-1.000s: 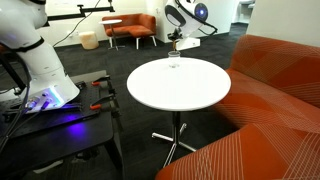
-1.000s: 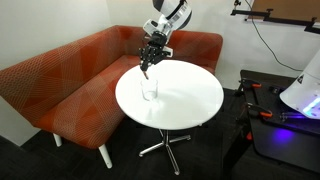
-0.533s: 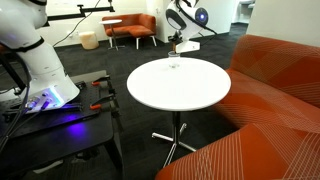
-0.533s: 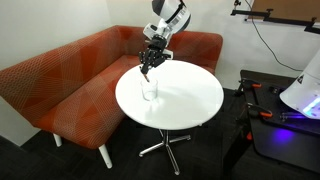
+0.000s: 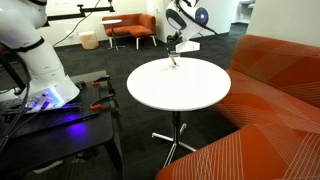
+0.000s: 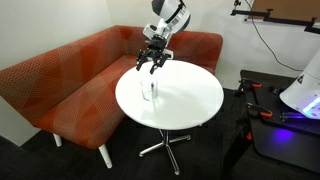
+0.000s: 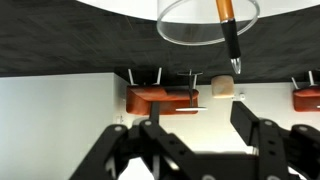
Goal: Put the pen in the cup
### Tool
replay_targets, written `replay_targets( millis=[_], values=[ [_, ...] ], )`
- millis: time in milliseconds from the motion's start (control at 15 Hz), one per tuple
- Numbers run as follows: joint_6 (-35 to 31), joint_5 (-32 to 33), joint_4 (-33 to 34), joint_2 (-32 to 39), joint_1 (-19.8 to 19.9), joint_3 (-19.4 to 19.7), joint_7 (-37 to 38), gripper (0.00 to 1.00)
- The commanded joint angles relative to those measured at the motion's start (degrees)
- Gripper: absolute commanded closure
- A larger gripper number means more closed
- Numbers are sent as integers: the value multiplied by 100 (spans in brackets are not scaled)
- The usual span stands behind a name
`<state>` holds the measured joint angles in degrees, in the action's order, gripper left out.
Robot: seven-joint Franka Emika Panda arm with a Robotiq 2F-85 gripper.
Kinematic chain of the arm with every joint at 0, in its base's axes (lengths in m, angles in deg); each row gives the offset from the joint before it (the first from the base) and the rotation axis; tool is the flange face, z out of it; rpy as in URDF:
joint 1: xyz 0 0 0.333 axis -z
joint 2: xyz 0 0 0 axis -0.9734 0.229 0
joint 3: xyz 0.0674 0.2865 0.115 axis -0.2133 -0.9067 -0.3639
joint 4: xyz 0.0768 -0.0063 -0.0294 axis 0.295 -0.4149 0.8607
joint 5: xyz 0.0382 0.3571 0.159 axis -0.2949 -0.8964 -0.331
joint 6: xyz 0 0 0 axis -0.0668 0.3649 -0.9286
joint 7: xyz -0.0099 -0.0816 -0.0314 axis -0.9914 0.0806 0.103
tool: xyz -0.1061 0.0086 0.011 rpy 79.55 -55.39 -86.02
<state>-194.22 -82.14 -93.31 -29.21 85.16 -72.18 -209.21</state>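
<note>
The cup (image 6: 150,91) is a small clear glass on the round white table (image 6: 190,100), near its rim by the sofa. In an exterior view the cup (image 5: 175,63) sits at the table's far edge. The pen (image 7: 228,28), orange with a dark tip, stands leaning inside the cup's rim (image 7: 185,30) in the wrist view. A thin dark line in the glass marks the pen (image 6: 152,87) in an exterior view. My gripper (image 6: 152,63) hangs straight above the cup, open, with nothing between its fingers (image 7: 255,128).
An orange sofa (image 6: 60,85) curves round the table's far side and shows close by as the sofa (image 5: 270,95). A white robot base (image 5: 40,70) stands on a dark stand with cables. More orange seats (image 5: 130,28) sit further off.
The jaws were shut on the pen above the cup and have spread apart. The pen has left the fingers and now stands in the cup. The arm has hardly moved.
</note>
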Motion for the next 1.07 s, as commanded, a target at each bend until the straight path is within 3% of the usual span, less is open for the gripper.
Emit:
replay_targets(
  millis=[0, 800, 933, 1000],
  values=[
    [-117, -151, -202, -309, -124, 112, 103, 0],
    [-358, -493, -1118, -1424, -300, 136, -142, 0],
    [-384, -525, -1197, -1531, -334, 145, -127, 0],
    [-120, -386, -863, -1210, -303, 163, -18, 0]
  ],
)
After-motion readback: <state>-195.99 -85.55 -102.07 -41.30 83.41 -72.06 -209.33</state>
